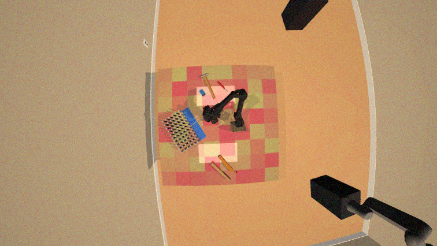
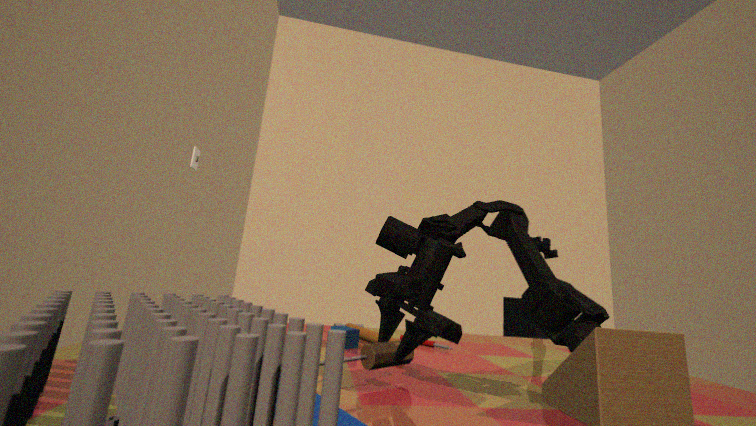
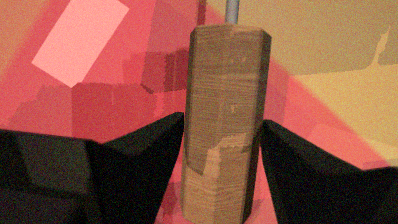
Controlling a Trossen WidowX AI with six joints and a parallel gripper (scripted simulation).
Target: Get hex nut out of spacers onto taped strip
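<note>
My gripper [image 1: 209, 114] is shut on the wooden handle [image 3: 227, 125] of a hook tool and holds it low over the checkered mat. It also shows in the exterior view [image 2: 404, 338], where the handle [image 2: 386, 355] lies almost level near the mat. The tool's thin metal rod [image 1: 197, 122] points across the blue taped strip [image 1: 193, 125] toward the field of standing grey spacers [image 1: 180, 131]. The spacers [image 2: 201, 359] all stand upright. The hex nut is hidden among them. The rod's hooked end is hidden too.
A hammer [image 1: 208, 85], a small blue block [image 1: 202, 92] and a red screwdriver [image 1: 222, 85] lie on the mat behind the arm. Two orange stick tools [image 1: 224, 166] lie at the mat's near side. A tan box [image 2: 618, 375] stands near the arm's base.
</note>
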